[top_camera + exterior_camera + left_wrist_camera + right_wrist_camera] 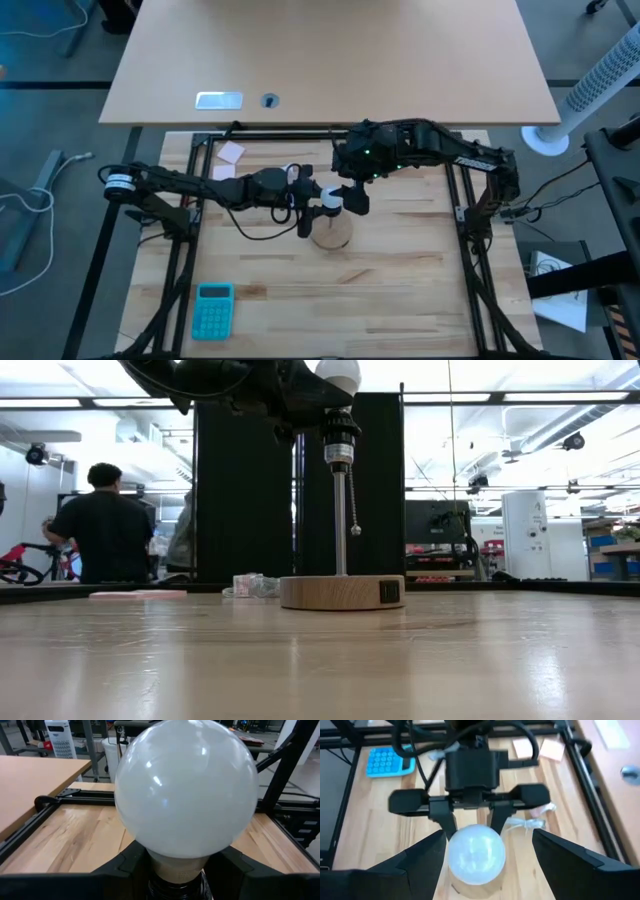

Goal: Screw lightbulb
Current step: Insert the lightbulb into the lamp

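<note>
A lamp stands on a round wooden disc [342,592], with a thin rod up to a black socket [339,442]. The white frosted lightbulb [186,790] sits upright in the socket's top. My left gripper [312,197] reaches in level from the table's left and is shut on the socket just under the bulb. My right gripper [487,835] comes slanting down from the right and is open. Its two fingers [427,857] stand wide on either side of the bulb [476,852] without touching it. My left gripper pinches the top of the black socket [176,890], right below the bulb's pale neck, between its two fingers [131,865]. The fingers come in level from the table's left and lie across the upright lamp. The lamp stands upright, its wooden disc on the table.
A pull chain [354,500] hangs beside the rod. A crumpled clear wrapper [250,585] lies behind the disc, pink notes [231,152] lie at the far left, and a teal calculator [212,308] lies near the front left. Black frame rails [462,200] edge the table. People stand in the room behind.
</note>
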### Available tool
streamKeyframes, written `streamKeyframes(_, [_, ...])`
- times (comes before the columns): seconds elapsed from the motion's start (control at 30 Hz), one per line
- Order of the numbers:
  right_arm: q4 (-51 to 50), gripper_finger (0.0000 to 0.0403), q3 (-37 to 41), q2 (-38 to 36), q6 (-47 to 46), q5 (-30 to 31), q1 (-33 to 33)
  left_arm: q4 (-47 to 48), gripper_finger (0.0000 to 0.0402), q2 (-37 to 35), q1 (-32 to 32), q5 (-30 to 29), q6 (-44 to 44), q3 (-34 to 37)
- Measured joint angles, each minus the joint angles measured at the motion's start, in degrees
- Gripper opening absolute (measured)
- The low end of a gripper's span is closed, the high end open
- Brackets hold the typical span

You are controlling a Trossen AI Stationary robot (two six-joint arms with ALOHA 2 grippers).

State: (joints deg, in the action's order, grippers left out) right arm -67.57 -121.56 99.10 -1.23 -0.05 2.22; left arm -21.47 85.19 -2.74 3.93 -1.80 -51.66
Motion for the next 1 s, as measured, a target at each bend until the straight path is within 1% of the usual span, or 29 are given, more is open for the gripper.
streamKeyframes(0.07, [0.5,0.0283,0.0,0.9,0.0,0.0,-0.3,0.0,0.0147,0.0,0.0,0.0,0.2,0.0])
streamKeyframes(0.17, [-1.4,0.028,0.2,1.9,0.2,0.0,-0.8,0.3,0.0147,0.0,0.0,0.0,0.3,0.0])
streamKeyframes(0.23, [-1.8,0.0279,0.1,2.1,-1.3,-0.3,-0.9,0.8,0.0147,0.0,0.0,0.0,0.6,-0.1])
streamKeyframes(0.3, [-3.2,0.0282,0.1,2.1,-2.7,-1.0,-0.9,1.4,0.0147,-0.1,0.0,0.0,0.7,-0.1])
streamKeyframes(0.47, [-2.1,0.0292,0.1,2.4,-3.9,-1.3,-1.0,1.3,0.0147,-0.1,0.0,0.0,1.2,-0.1])
streamKeyframes(0.7, [-3.2,0.0286,0.1,2.8,3.9,-1.3,-0.7,1.1,0.0147,0.0,0.0,0.0,0.8,0.0])
streamKeyframes(0.9, [-3.4,0.0284,0.1,3.3,6.1,-1.8,0.5,1.1,0.0147,0.0,0.1,0.0,-0.5,0.0])
streamKeyframes(1.0, [-4.1,0.0289,0.1,3.3,6.3,-3.8,0.6,1.1,0.0147,0.0,0.1,0.0,-0.5,0.0])
